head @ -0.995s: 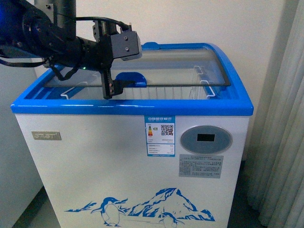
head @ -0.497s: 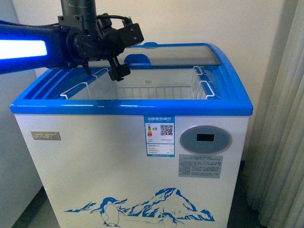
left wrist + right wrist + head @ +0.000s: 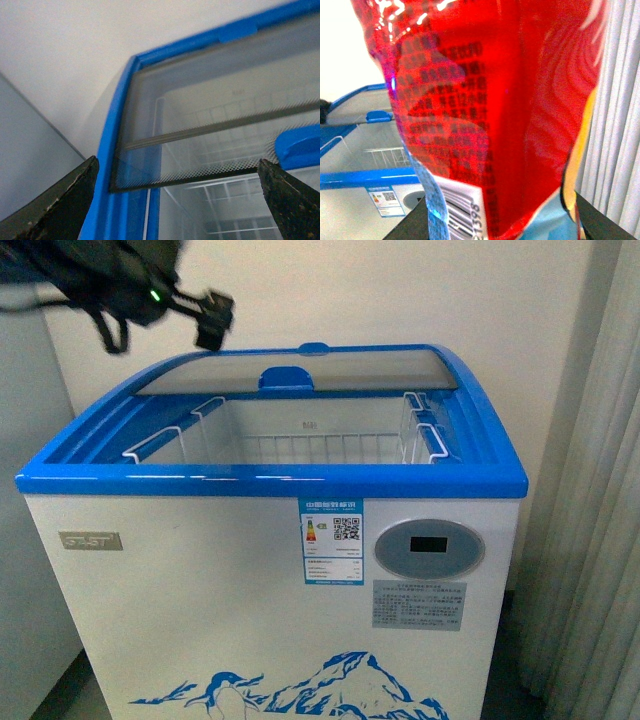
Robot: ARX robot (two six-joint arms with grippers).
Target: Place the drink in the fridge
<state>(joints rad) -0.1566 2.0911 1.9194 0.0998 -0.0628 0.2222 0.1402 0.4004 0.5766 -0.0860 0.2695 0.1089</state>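
Note:
The fridge [image 3: 270, 590] is a white chest freezer with a blue top rim, a penguin graphic and a grey oval display [image 3: 429, 548]. Its glass lid [image 3: 300, 370] is slid back, so the front half with white wire baskets [image 3: 310, 435] is uncovered. My left gripper [image 3: 212, 320] is open and empty, up at the far left above the fridge. In the left wrist view my fingers [image 3: 65, 205] frame the lid's edge [image 3: 200, 172]. My right gripper [image 3: 500, 225] is shut on the drink [image 3: 490, 110], a red plastic packet with a barcode. It does not show in the front view.
A plain grey-white cabinet [image 3: 25, 570] stands left of the fridge. Pale curtains [image 3: 590, 540] hang at the right. A white wall [image 3: 400, 290] is behind. The fridge also shows at the left of the right wrist view [image 3: 360, 175].
My left arm pushed the glass lid back, let go of its blue handle and rose up and to the left. The front view has shifted slightly.

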